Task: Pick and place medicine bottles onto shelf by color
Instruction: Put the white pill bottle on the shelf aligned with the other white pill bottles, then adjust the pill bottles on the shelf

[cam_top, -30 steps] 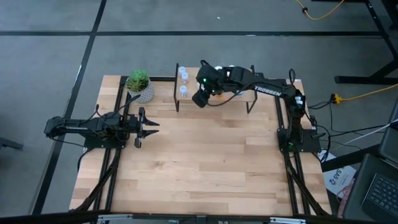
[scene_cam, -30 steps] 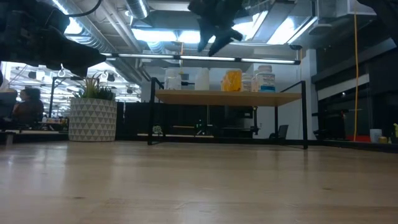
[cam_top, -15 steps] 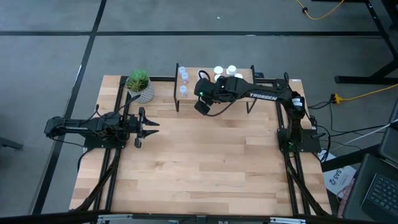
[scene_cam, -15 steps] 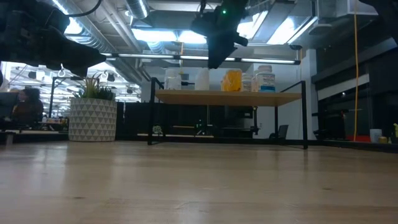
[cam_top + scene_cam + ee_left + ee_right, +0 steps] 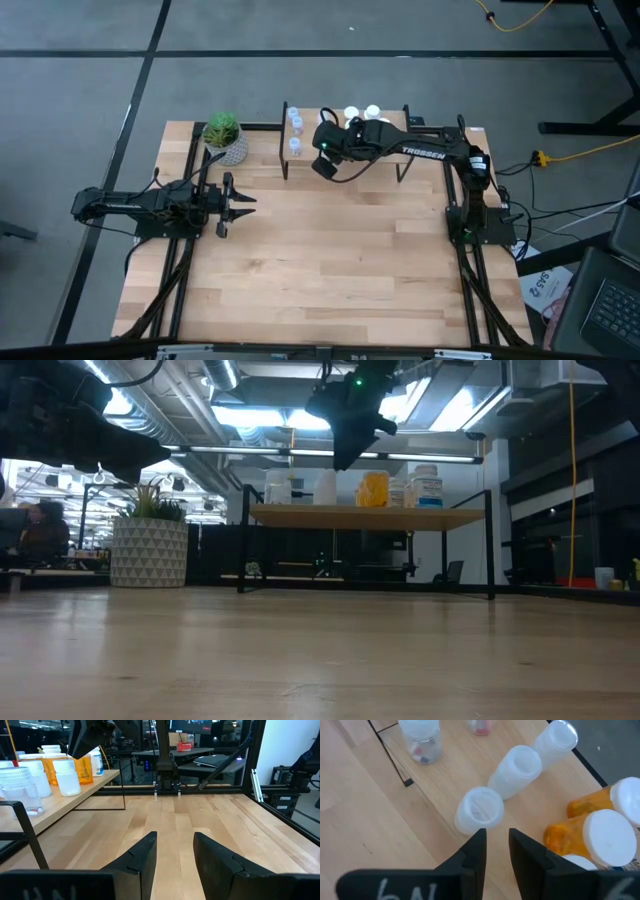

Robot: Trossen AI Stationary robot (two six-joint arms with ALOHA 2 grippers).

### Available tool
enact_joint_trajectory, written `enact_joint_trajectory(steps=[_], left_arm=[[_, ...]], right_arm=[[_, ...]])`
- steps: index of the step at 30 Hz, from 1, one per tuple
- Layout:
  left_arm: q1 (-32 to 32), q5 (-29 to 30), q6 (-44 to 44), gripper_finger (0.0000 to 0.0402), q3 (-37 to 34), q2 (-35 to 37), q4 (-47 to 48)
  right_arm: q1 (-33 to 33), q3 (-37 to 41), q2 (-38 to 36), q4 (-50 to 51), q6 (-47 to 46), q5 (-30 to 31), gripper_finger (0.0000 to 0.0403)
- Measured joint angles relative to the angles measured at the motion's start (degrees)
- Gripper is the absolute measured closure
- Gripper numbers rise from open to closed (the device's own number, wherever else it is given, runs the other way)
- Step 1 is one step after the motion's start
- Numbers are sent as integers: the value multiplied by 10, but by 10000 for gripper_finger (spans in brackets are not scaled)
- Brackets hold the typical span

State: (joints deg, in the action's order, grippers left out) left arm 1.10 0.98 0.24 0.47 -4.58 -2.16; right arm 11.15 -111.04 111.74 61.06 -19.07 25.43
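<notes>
The shelf stands at the table's far edge with medicine bottles upright on it. Pale clear ones are at its left end, then white ones in a row, then orange ones with white caps. My right gripper hovers over the shelf's near edge beside the nearest white bottle, pointing steeply down. Its fingers are open by a narrow gap with nothing between them. In the low view it hangs above the shelf board. My left gripper waits open and level at the table's left side.
A green plant in a white patterned pot stands left of the shelf. The shelf's thin black legs rise from the tabletop. Bare wood tabletop stretches from the shelf toward the near edge between the two arms.
My right gripper has sunk a little over the shelf and drawn slightly toward the table's near edge, uncovering the white caps behind it. It has tipped and turned at the wrist. Its fingers, spread wide a second ago, have closed to a narrow gap.
</notes>
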Motion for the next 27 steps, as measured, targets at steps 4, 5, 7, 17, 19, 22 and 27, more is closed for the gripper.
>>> enact_joint_trajectory(steps=[4, 5, 7, 17, 19, 22, 27], left_arm=[[0, 0, 0, 280, 0, 0, 0], [0, 0, 0, 280, 0, 0, 0], [0, 0, 0, 280, 0, 0, 0], [0, 0, 0, 280, 0, 0, 0], [0, 0, 0, 280, 0, 0, 0], [0, 0, 0, 280, 0, 0, 0], [0, 0, 0, 280, 0, 0, 0]], right_arm=[[0, 0, 1, 8, 0, 0, 319], [0, 0, 2, 9, 0, 0, 319], [0, 0, 4, 15, 1, 0, 319], [5, 0, 12, 11, 0, 3, 318], [7, 0, 12, 8, -1, 4, 318], [9, 0, 20, 0, 0, 4, 319], [13, 0, 31, -6, 2, 0, 318]])
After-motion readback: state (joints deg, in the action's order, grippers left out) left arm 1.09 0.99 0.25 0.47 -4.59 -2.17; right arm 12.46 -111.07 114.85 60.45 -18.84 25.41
